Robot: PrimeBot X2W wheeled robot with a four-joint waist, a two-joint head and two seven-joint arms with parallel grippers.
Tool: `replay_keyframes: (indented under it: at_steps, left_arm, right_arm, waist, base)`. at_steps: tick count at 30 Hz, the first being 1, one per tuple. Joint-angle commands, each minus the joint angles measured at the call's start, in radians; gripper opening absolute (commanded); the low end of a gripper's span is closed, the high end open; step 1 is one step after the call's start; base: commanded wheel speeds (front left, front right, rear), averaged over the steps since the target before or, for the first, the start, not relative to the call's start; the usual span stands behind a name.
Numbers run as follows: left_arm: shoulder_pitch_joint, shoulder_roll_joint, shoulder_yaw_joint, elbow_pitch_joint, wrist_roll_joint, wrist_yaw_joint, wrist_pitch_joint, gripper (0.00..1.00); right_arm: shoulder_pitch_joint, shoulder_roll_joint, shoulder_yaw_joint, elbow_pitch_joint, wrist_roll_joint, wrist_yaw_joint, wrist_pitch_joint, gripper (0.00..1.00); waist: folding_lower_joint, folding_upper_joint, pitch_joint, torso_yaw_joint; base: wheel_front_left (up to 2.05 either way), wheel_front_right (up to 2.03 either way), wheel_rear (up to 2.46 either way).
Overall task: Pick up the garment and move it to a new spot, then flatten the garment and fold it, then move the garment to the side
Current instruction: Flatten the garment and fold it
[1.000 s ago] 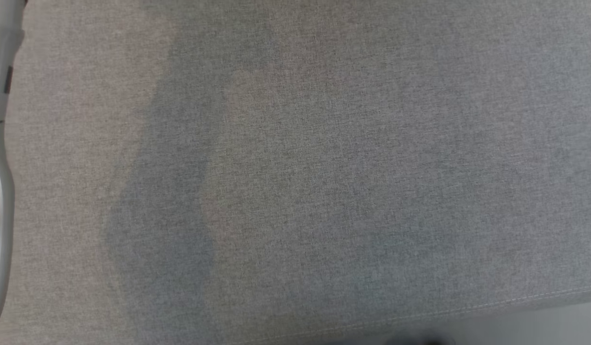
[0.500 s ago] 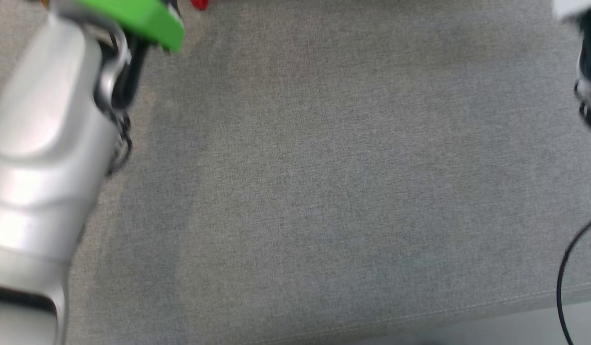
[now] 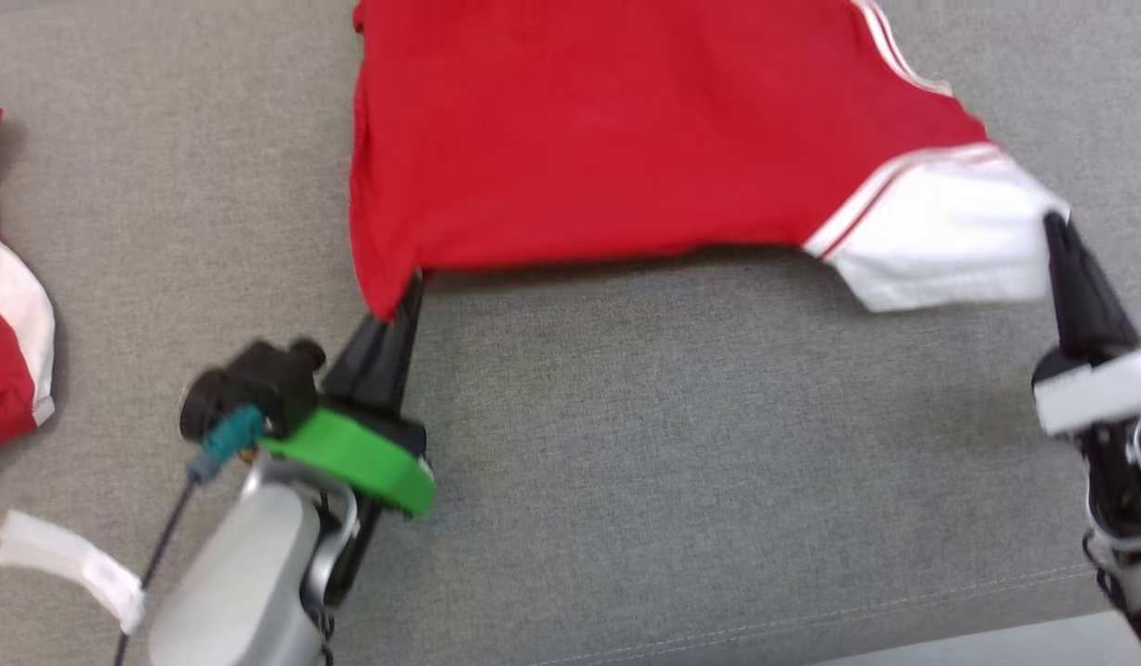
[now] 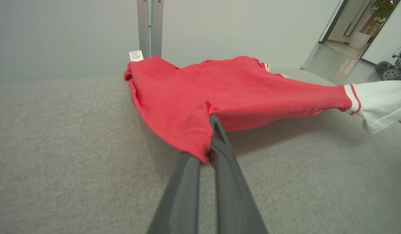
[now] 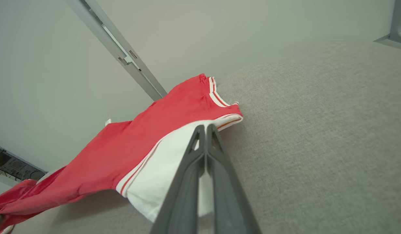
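You have the garment (image 3: 580, 139) across the upper middle of the head view, long axis left to right, white sleeve pointing at the right edge. Left gripper (image 3: 406, 291) pinches its red lower-left corner; right gripper (image 3: 1054, 231) pinches the sleeve. Near edge hangs taut above the grey cushion (image 3: 672, 481); far edge rests on it. Another red-and-white cloth (image 3: 6, 370) lies at far left.
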Motion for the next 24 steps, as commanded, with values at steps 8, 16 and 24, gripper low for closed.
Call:
replay_keyframes:
  at_steps: [8,16,24]
  left_arm:
    - [0.177,0.005,-0.028,-0.007,0.043,-0.015,-0.003,0.00]
    - [0.261,0.020,-0.004,-0.034,0.041,-0.022,-0.003,0.00]
    - [0.325,0.030,-0.010,-0.053,0.032,-0.022,-0.003,0.00]
  right_arm:
    - [0.301,0.114,-0.141,-0.157,-0.085,-0.001,0.090,0.00]
    - [0.519,0.277,-0.286,-0.308,-0.156,0.000,0.228,0.00]
    - [0.589,0.371,-0.359,-0.395,-0.227,0.000,0.335,0.00]
  waist:
    - [0.0000,-0.0001,-0.088,0.023]
    - [0.0000,-0.0001,-0.125,0.039]
    - [0.0000,-0.0001,-0.142,0.036]
  base:
    - [0.00,0.00,0.00]
    - [0.00,0.00,0.00]
    - [0.00,0.00,0.00]
